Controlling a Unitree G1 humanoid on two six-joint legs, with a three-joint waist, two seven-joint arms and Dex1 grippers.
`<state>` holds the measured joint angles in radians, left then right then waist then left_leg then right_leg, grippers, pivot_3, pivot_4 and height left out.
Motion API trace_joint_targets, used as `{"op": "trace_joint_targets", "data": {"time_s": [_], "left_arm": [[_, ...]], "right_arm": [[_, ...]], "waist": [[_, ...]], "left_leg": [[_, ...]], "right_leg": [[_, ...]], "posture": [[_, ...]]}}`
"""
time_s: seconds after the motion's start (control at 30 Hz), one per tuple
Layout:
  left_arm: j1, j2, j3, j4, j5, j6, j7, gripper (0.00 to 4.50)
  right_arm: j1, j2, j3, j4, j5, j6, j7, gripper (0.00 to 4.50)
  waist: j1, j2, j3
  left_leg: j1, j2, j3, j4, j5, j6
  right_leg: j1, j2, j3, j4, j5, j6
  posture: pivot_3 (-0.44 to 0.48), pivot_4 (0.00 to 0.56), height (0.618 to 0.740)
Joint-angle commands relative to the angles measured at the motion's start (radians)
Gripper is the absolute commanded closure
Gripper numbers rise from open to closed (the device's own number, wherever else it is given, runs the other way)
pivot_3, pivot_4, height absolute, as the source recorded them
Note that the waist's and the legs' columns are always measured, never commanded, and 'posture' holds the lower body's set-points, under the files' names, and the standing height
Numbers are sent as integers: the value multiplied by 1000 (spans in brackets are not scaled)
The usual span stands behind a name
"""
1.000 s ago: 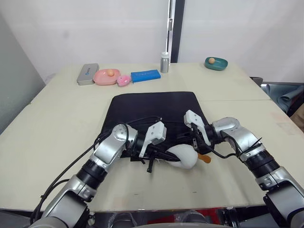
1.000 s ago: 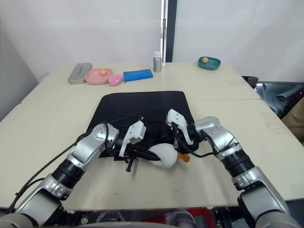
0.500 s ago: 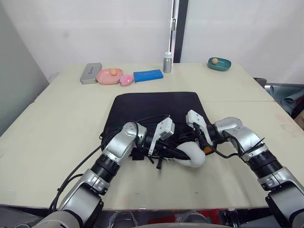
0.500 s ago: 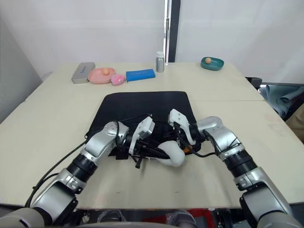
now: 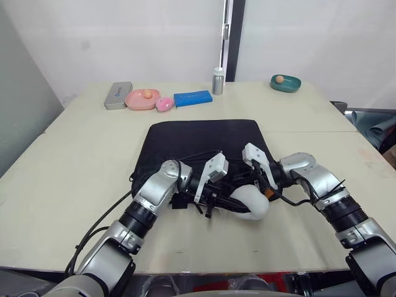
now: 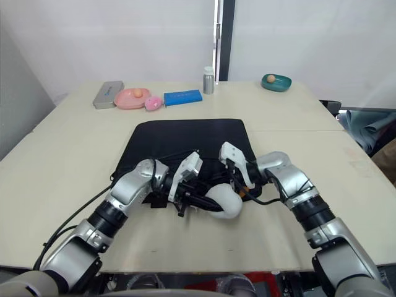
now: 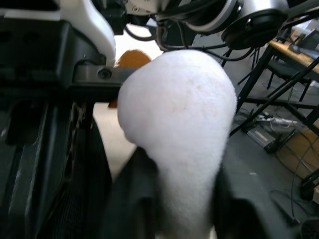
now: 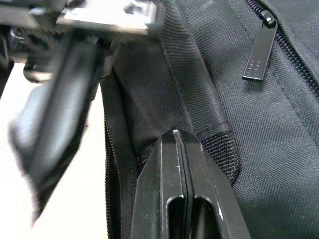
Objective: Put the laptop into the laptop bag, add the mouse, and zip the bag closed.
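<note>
Along the near edge of the surface, at the open zip edge of the laptop bag (image 5: 198,139), the left tool (image 7: 184,169) pinches a white plush (image 5: 252,204), not the flat mouse. The right tool (image 8: 175,137) is pressed together against the bag's edge fabric. Pushed in, the bulky plush would likely jam the zip and leave the task's mouse out. A slipping right tool would let the mouth fall shut.

Between your left gripper (image 5: 218,197) and right gripper (image 5: 265,184), the white plush (image 5: 250,202) is at the laptop bag (image 5: 198,140) edge.
</note>
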<state>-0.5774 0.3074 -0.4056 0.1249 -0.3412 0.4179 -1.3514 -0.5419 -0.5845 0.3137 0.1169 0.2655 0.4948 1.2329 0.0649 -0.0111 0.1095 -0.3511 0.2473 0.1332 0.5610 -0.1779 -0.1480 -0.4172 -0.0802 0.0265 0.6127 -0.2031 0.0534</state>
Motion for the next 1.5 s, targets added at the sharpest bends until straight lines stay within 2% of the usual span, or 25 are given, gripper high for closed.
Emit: {"op": "trace_joint_targets", "data": {"time_s": [0.03, 0.07, 0.1, 0.2, 0.4, 0.53, 0.67, 0.8, 0.97, 1.1, 1.23, 1.33, 1.47, 1.5], "left_arm": [[3, 48, 55, -61, 6, -36, 22, 1469], [6, 61, 63, -66, 6, -43, 30, 1076], [11, 115, 98, -92, -7, -23, 25, 754], [31, 265, 193, -184, -77, 63, -12, 754], [87, 473, 356, -291, -238, 210, -71, 754], [150, 581, 449, -280, -257, 176, -111, 754], [216, 612, 562, -194, -242, 67, -110, 754], [254, 609, 628, -110, -239, -7, -105, 754], [289, 590, 607, -41, -190, -105, -100, 754], [240, 530, 544, 8, -157, -133, -81, 754], [162, 451, 482, 85, -132, -165, -89, 1904], [135, 421, 422, 144, -78, -227, -113, 2969], [96, 388, 369, 245, -32, -280, -146, 4394], [92, 385, 363, 260, -25, -292, -154, 4458]], "right_arm": [[41, -12, 41, 30, -47, 39, -17, 4500], [44, -13, 40, 26, -46, 39, -18, 4500], [46, -15, 39, 24, -46, 40, -19, 4500], [49, -19, 34, 22, -43, 42, -21, 4500], [54, -21, 27, 15, -40, 42, -24, 4500], [58, -21, 20, 11, -36, 43, -30, 4500], [64, -23, 5, -2, -31, 45, -35, 4500], [68, -20, -37, -46, 6, 64, -40, 4500], [70, -19, -115, -124, 85, 114, -54, 4500], [73, -46, -202, -227, 173, 180, -66, 4500], [86, -97, -295, -346, 263, 254, -88, 4500], [106, -134, -355, -430, 330, 306, -107, 4500], [144, -188, -460, -539, 432, 382, -145, 4500], [156, -199, -482, -562, 455, 396, -156, 4500]], "waist": [[-1, 0, 0], [-2, 0, 0], [-3, 1, 0], [-7, 3, 2], [-9, 5, 3], [-13, 6, 4], [-10, 6, 4], [-8, 6, 5], [0, 6, 7], [12, 6, 12], [23, 6, 14], [24, 6, 14], [30, 6, 14], [33, 6, 14]], "left_leg": [[0, 0, 0, 0, 0, 0], [0, 0, 0, 0, 0, 0], [0, 0, 0, -1, 0, 0], [0, 1, 0, -2, 0, -1], [0, 0, 0, -3, -1, -2], [0, 1, 0, -4, -1, -2], [0, 0, 0, -4, -1, -2], [0, 1, 0, -4, -1, -2], [-1, 1, 0, -4, -1, -2], [-2, 1, 0, -4, 0, -2], [-6, 1, 0, -3, 0, -1], [-13, 2, 0, -2, 6, 5], [-17, 2, 0, -2, 8, 4], [-17, 2, 0, -2, 8, 4]], "right_leg": [[0, 0, 0, 0, 0, 0], [0, 0, 0, -1, 0, 0], [0, 0, 0, -1, 0, 0], [0, 1, 0, -1, 0, 0], [0, 0, -1, -3, -1, 0], [-1, 1, -1, -2, -1, 0], [-1, 1, -1, -3, -1, 0], [-1, 1, -1, -3, -1, 0], [-3, 1, -1, -3, -1, 0], [-5, 1, -1, -3, -1, 0], [-9, 1, -1, -1, -1, 0], [-14, 3, 0, 0, 0, 0], [-17, 3, 0, 1, 1, 1], [-17, 3, 0, 1, 1, 1]], "posture": [[0, 150, 740], [0, 150, 740], [0, 150, 740], [0, 150, 740], [0, 150, 740], [0, 150, 740], [0, 150, 740], [0, 150, 740], [0, 150, 740], [0, 150, 740], [0, 150, 740], [0, 150, 740], [0, 150, 740], [0, 150, 740]]}}
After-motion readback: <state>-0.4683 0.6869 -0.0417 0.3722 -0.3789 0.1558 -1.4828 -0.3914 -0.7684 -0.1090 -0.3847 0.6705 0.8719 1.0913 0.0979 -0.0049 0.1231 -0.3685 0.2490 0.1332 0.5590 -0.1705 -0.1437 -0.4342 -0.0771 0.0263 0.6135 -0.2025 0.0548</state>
